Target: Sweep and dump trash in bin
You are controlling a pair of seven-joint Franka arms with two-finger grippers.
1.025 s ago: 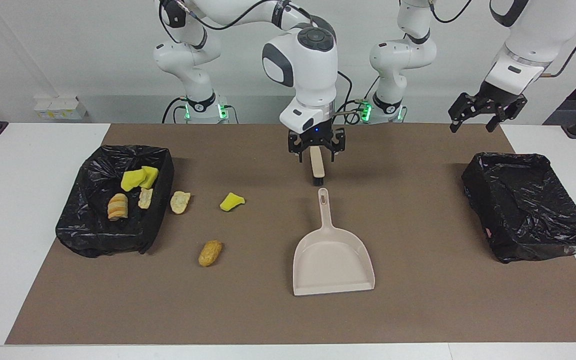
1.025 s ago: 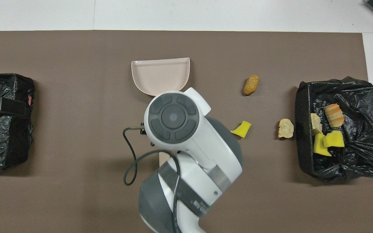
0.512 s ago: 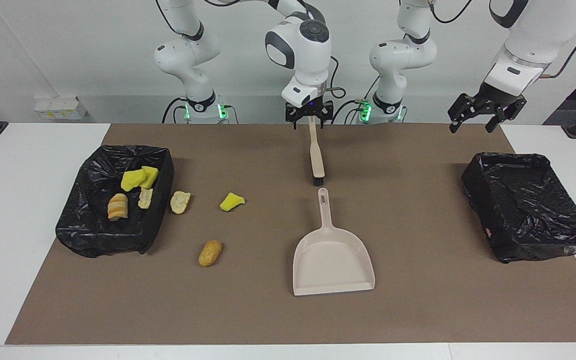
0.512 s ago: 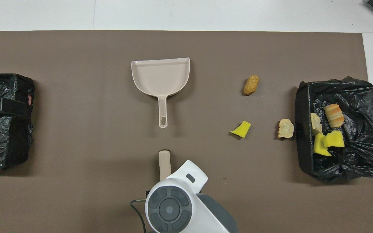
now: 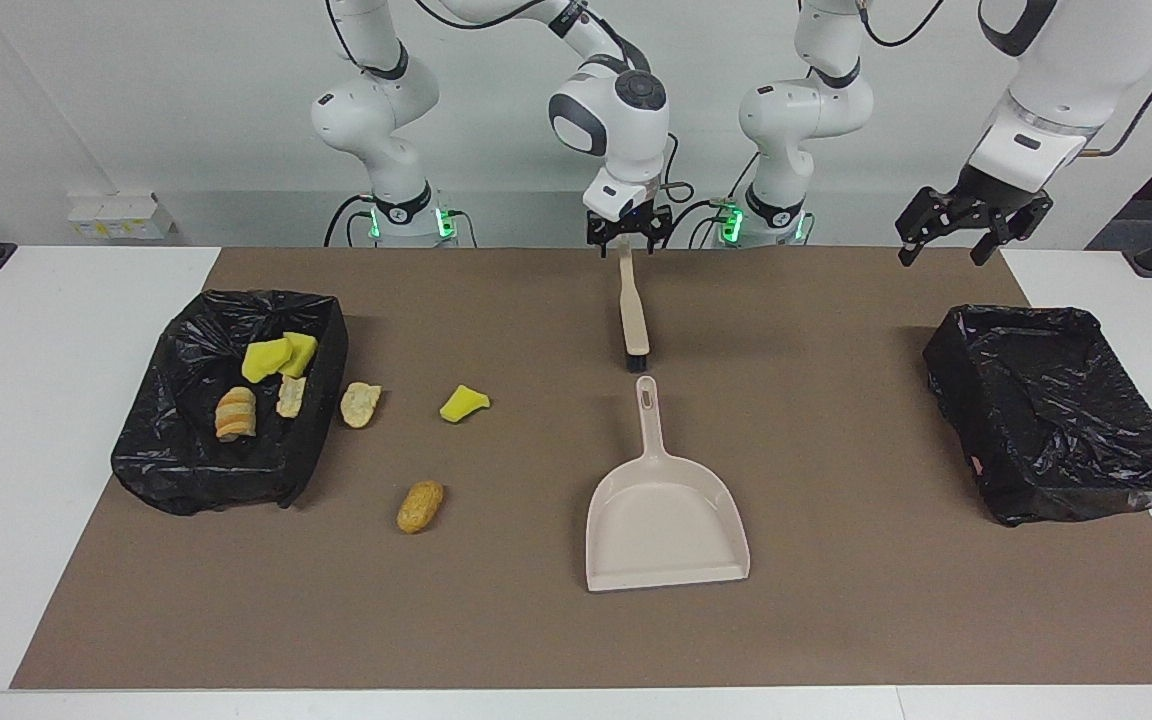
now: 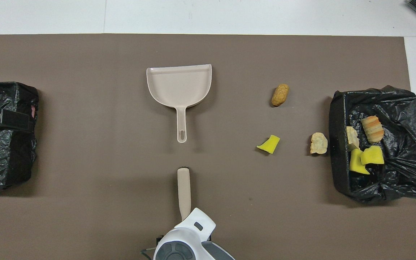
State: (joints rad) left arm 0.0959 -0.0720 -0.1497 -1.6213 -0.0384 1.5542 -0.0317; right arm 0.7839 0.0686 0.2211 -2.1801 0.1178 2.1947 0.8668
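- Evidently the trash was split: a yellow chunk (image 5: 463,403), a beige piece (image 5: 360,404) and a golden-brown piece (image 5: 420,506) lay loose on the counter (image 5: 836,620), while four more scraps sat in the bag-lined bin (image 5: 166,470) at the right arm's end.
- In the last second I had watched the right pincer (image 5: 626,238) draw back along the brush (image 5: 633,310) from near its bristles to the end of the handle nearest the robots; the brush itself had not shifted.
- I judged that as lining up a grasp, so sweeping had not started.
- Its jaws stood wide, straddling the handle tip and gripping nothing.
- The loose scraps lay well apart from it, toward the right arm's end.
- The dustpan (image 5: 666,520) lay untouched.
- The left pincer (image 5: 976,228) waited, fully open and empty, above the second bin (image 5: 1136,480).
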